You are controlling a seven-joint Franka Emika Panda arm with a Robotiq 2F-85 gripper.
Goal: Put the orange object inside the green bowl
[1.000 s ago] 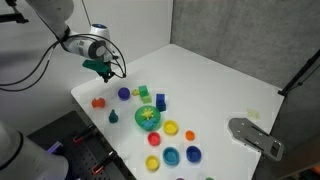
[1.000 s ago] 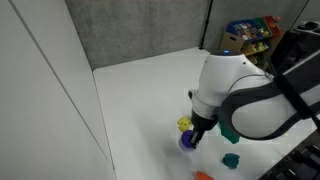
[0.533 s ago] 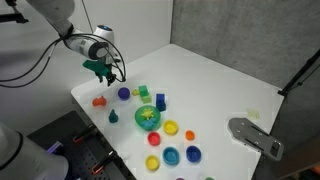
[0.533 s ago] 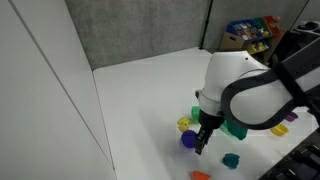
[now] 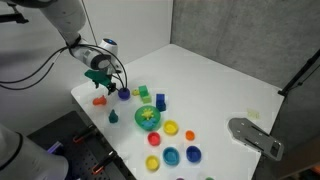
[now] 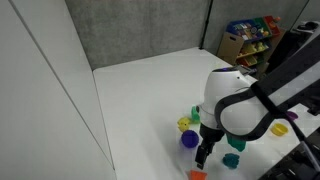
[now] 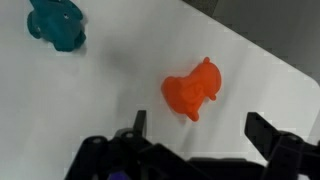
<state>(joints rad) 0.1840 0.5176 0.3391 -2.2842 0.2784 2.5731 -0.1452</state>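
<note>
The orange object [image 7: 192,90] is a small orange-red toy piece on the white table; it also shows near the table's corner [image 5: 99,101] and at the bottom edge [image 6: 197,175] in the exterior views. My gripper [image 7: 200,128] hangs well above it, open, with nothing between its fingers [image 7: 138,122]; the piece lies beyond the fingertips. In the exterior views the gripper [image 5: 100,86] [image 6: 204,156] points down over the piece. The green bowl [image 5: 148,117] sits further in on the table with a small yellow thing inside; my arm hides it in the exterior view from the opposite side.
A purple ball [image 5: 124,94] lies close by. A teal toy [image 7: 57,25] sits beyond the orange piece. Several coloured caps [image 5: 171,127] lie past the bowl. The table edge [image 5: 85,104] runs near the orange piece.
The gripper has gone from shut to wide open and has come down and forward over the orange piece. The orange piece has shifted a little; no other object on the table has moved.
</note>
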